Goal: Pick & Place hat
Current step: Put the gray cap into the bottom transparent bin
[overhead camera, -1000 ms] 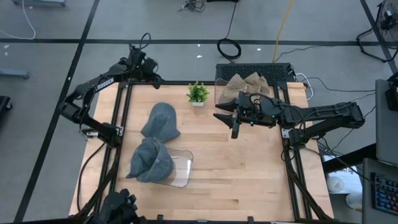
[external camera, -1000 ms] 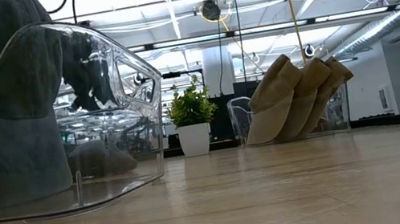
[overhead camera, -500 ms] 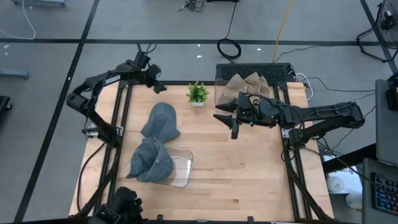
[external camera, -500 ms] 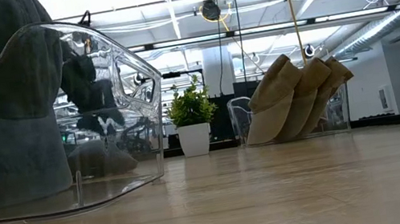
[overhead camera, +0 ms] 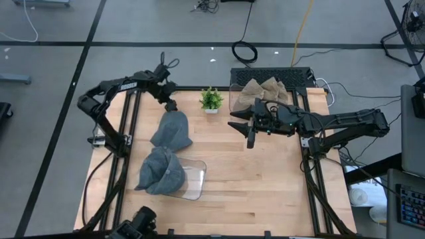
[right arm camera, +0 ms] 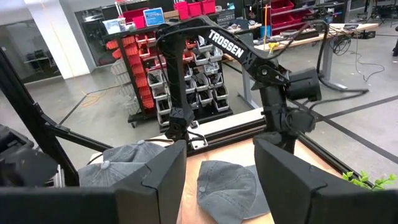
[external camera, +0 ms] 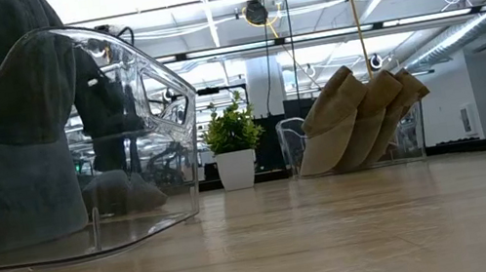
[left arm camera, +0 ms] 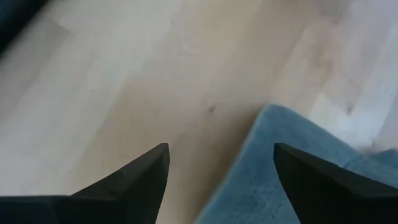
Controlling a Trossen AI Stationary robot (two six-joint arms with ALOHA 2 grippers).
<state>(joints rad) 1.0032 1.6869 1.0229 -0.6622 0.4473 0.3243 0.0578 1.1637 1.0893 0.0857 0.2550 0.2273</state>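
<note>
A loose grey hat (overhead camera: 171, 129) lies on the wooden table (overhead camera: 265, 179), left of centre. My left gripper (overhead camera: 170, 105) hangs open just over the hat's far edge, pointing steeply down. In the left wrist view its fingers (left arm camera: 221, 168) straddle that edge of the hat (left arm camera: 280, 168) without touching it. A second grey hat (overhead camera: 161, 171) sits in a clear bin (overhead camera: 192, 180) near the front left. My right gripper (overhead camera: 242, 131) waits open and level in the air at mid-table, with nothing between its fingers (right arm camera: 221, 180).
A clear bin of tan hats (overhead camera: 261, 93) stands at the far edge. A small potted plant (overhead camera: 211, 99) stands beside it, close to my left gripper. The table's near right half is bare wood. Black frame rails (overhead camera: 129, 126) run along both side edges.
My left gripper has swung from beyond the table's far left corner toward the right and the near side. It has come down over the loose grey hat's far edge and now points steeply downward. The hats have not moved.
</note>
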